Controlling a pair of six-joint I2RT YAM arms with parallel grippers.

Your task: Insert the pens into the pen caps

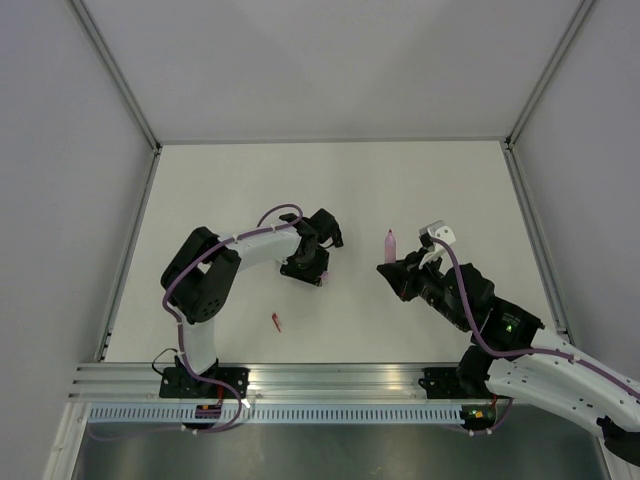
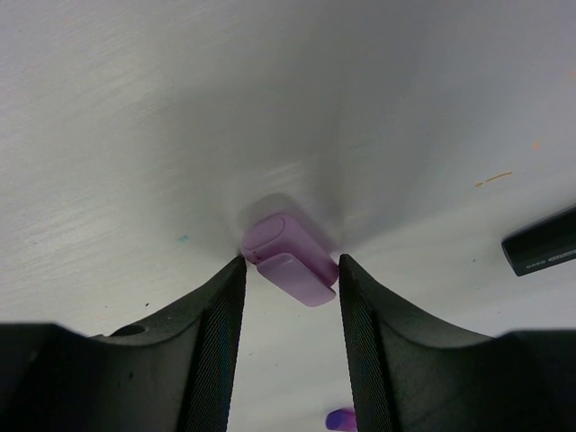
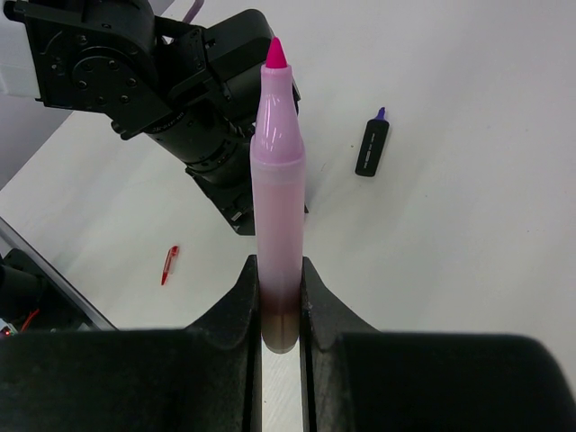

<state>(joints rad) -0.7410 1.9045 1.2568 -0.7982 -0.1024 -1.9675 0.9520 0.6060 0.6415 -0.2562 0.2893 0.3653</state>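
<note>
Clamping marker (image 3: 277, 180) by base in right gripper (image 3: 279, 274), judged it light, rigid, slick. Straddled cap (image 2: 286, 247) with left gripper (image 2: 292, 270); couldn't tell if pinched.

two arms, left arm (image 1: 215, 275) and right arm (image 1: 470, 300), with two grippers, left gripper (image 2: 291, 263) and right gripper (image 3: 279, 265); one pink marker (image 3: 276, 180) at frame centre; one lilac cap (image 2: 288, 259); one slim red piece (image 3: 168, 265) at lower left; one black purple-tipped marker (image 3: 370, 147) at upper right

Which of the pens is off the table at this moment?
The pale pink marker with the magenta tip, clamped upright in the right gripper. The black pen with a purple tip and the small red piece lie loose on the table.
</note>
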